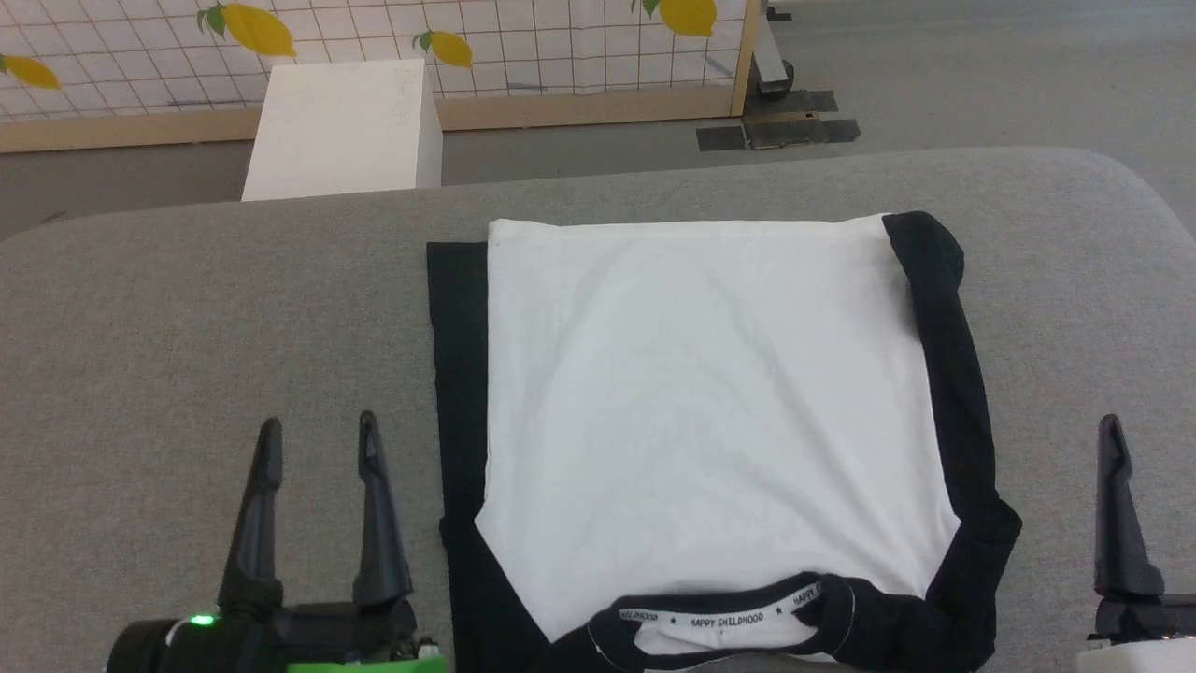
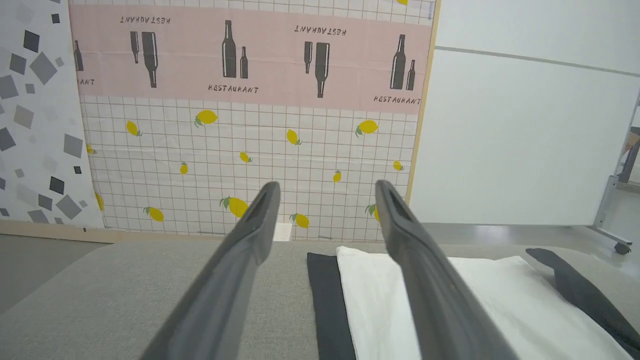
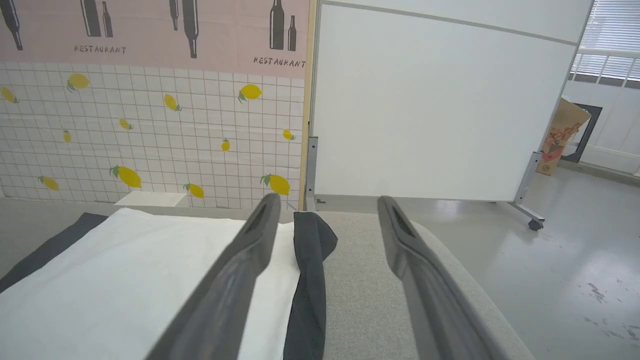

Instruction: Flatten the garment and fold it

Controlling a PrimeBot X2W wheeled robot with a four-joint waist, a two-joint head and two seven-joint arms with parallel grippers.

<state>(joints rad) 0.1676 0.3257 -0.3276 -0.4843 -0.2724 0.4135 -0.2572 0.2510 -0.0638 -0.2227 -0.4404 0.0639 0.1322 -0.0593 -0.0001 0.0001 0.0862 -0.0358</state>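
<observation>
In the head view, the garment (image 1: pixel 710 393) lies flat on the grey table (image 1: pixel 187 327), from the middle of the frame to the right. Its white part faces up. One black sleeve runs down its left side and the other runs down its right side. The black neckband (image 1: pixel 738 622) is at the bottom middle. The left gripper (image 1: pixel 319 422) is at the lower left, just beside the shirt. Its two fingers are apart and hold nothing. The right gripper (image 1: pixel 1157 439) is at the lower right edge, beside the other sleeve. One dark finger shows there. A white box (image 1: pixel 346 121) stands at the upper left, in front of a wall with lemons (image 1: pixel 561 37).

In the left wrist view, the two fingers are spread wide with nothing between them. The shirt is at the lower right.

In the right wrist view, the fingers are also spread wide and hold nothing. The shirt is at the lower left, and the end of a black sleeve shows between the two fingers.
</observation>
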